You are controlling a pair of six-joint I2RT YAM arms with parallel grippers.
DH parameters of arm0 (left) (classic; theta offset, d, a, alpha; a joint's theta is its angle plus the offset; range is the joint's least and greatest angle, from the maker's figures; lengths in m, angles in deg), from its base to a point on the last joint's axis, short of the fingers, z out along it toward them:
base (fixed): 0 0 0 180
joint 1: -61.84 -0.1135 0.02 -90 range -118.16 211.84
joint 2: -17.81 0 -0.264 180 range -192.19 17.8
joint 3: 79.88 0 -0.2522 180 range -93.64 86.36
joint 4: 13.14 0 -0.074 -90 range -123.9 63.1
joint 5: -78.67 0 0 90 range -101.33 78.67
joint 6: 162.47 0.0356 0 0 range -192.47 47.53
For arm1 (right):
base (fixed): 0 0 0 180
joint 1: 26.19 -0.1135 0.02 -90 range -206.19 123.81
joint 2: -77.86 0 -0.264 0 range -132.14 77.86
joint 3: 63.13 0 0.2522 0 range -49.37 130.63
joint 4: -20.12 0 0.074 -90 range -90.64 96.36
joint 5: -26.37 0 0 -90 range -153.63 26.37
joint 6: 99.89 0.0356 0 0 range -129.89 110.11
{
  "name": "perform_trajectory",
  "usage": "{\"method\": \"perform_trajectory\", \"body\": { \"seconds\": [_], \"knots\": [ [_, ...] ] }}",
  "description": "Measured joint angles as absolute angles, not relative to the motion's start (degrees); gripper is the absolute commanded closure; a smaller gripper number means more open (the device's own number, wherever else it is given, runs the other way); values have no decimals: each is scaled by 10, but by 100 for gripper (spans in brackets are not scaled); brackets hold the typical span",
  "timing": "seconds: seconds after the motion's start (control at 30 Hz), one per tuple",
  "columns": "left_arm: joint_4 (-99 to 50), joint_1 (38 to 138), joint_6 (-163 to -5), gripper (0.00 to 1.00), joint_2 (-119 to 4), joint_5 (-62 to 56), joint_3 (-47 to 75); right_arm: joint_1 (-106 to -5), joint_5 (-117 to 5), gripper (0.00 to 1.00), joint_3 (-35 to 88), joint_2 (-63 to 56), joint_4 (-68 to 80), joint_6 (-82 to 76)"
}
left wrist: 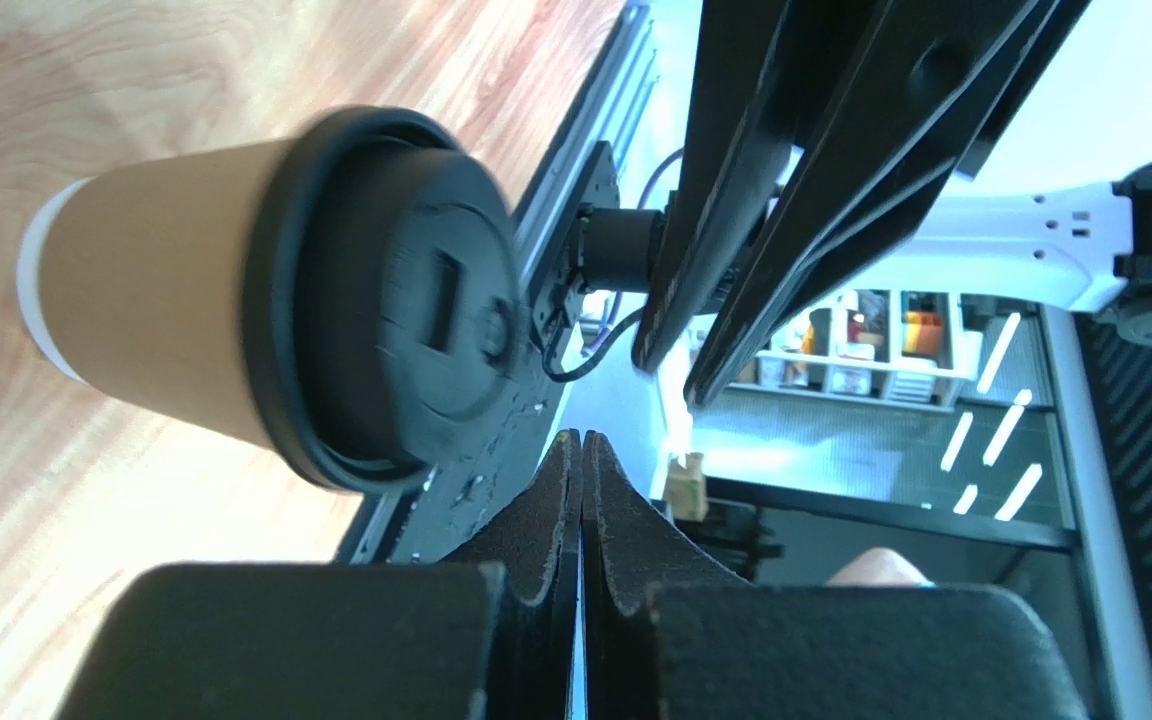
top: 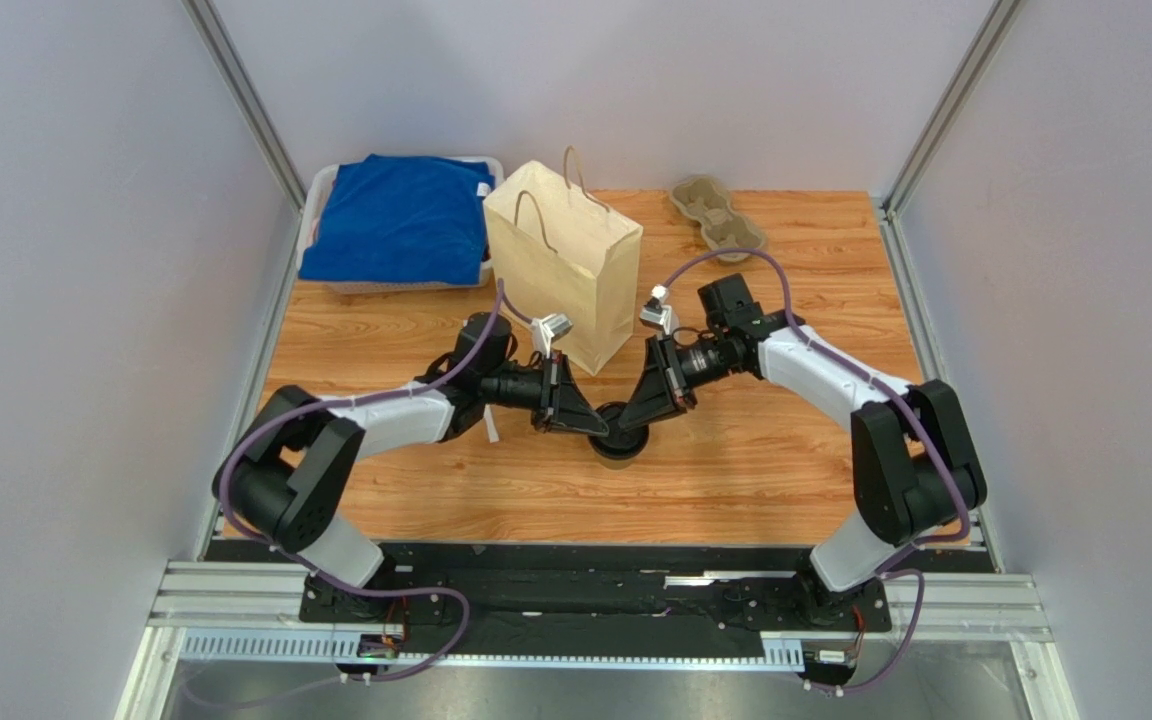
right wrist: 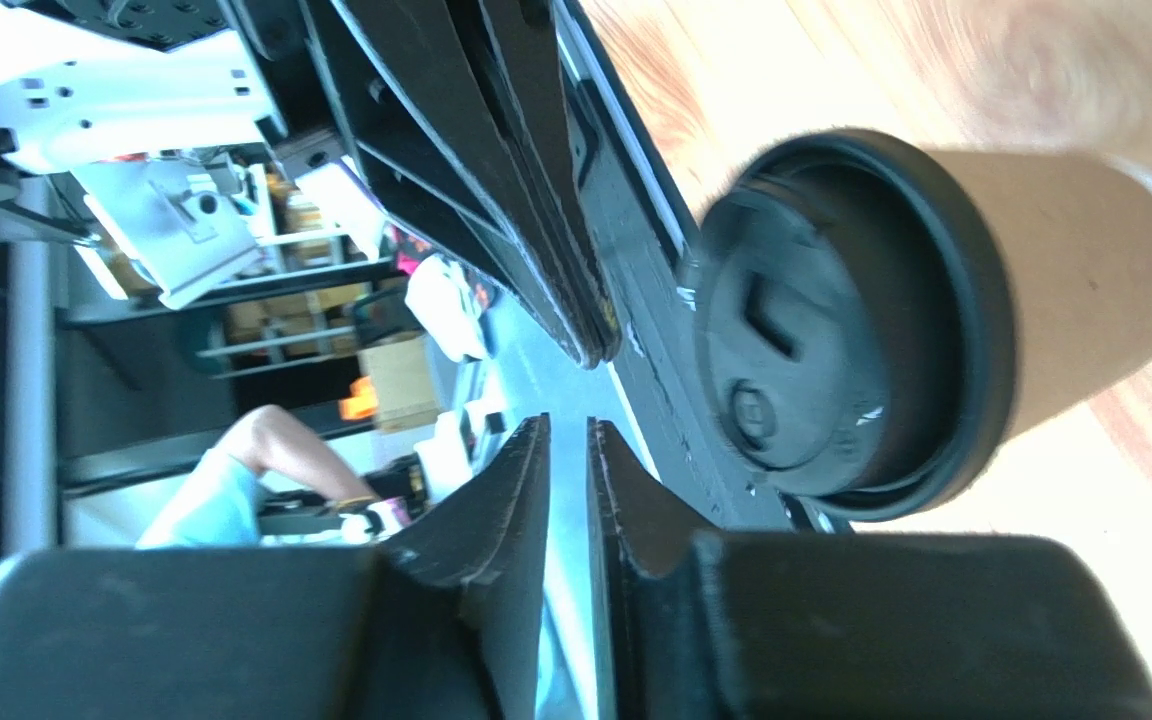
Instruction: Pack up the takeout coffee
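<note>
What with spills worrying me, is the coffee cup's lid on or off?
On. The black lid sits pressed over the rim of the brown paper cup, as both wrist views show.

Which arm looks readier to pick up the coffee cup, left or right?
Probably the right. The right gripper has its jaws slightly apart beside the coffee cup. The left gripper, just as near, is pressed shut and would have to open first. Neither holds the cup.

No words, numbers or signs can be read. The brown paper bag (top: 563,263) looks plain. The black lid (left wrist: 417,300) of the coffee cup (left wrist: 162,323) shows only bumps.
</note>
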State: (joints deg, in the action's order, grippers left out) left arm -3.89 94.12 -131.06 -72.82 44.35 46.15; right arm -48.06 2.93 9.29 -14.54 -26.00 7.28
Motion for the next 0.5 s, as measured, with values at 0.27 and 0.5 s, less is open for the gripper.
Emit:
{"method": "perform_trajectory", "body": {
  "seconds": [0.27,0.5],
  "knots": [
    [-83,931,-1274,100,-651,433,478,-481,-4,73,112,-99,-321,35],
    [-90,930,-1261,100,-655,419,480,-524,-41,74,65,-94,-290,80]
  ]
}}
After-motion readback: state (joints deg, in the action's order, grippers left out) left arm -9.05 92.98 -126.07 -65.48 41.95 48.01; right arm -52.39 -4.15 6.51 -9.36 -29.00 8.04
